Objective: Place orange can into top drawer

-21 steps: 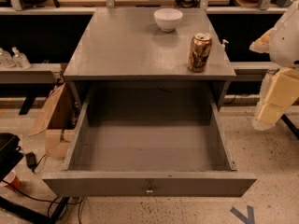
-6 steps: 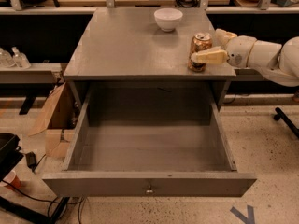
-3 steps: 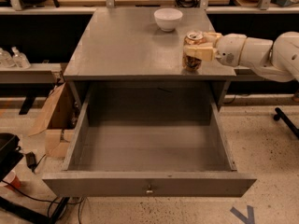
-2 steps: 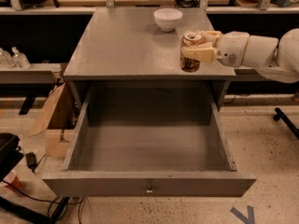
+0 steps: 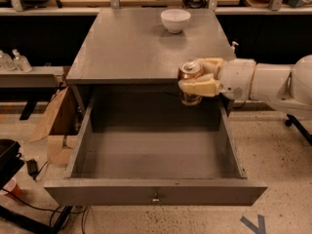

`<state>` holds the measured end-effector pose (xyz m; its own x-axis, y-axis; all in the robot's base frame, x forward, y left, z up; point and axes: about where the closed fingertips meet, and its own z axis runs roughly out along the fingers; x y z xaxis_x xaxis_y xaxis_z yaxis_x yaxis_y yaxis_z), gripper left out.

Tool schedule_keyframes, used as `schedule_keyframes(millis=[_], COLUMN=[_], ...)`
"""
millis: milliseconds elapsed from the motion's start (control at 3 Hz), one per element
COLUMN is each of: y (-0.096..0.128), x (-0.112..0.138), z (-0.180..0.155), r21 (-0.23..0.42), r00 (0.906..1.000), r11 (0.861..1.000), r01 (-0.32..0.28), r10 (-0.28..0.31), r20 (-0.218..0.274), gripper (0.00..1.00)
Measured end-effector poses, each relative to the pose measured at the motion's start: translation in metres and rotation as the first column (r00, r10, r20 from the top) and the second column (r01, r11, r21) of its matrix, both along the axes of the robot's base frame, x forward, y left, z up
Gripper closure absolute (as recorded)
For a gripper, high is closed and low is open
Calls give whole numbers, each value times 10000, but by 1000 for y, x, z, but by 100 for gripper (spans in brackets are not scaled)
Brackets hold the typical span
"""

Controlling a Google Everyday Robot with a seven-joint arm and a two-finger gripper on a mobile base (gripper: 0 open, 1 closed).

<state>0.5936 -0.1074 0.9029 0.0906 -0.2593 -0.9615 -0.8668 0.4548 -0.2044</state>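
While over drawer [image 5: 156,195], end effector [image 5: 191,76] around can [image 5: 189,70]

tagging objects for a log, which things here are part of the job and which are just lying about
Part of the job:
- orange can, held above the drawer's back right
- top drawer, pulled open
- tool, shut on the can, at the front right edge of the cabinet top

Just lying about:
- white bowl, at the back of that top
- cardboard box, picture's left
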Motion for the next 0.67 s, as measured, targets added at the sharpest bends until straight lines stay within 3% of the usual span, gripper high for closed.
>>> schedule_keyframes(millis=[667], y=[42], x=[-36], z=[-95], r21=[398], r00=[9992], r11=[9988], r01=[-297], r10=[308], r20=[-268], gripper=[100])
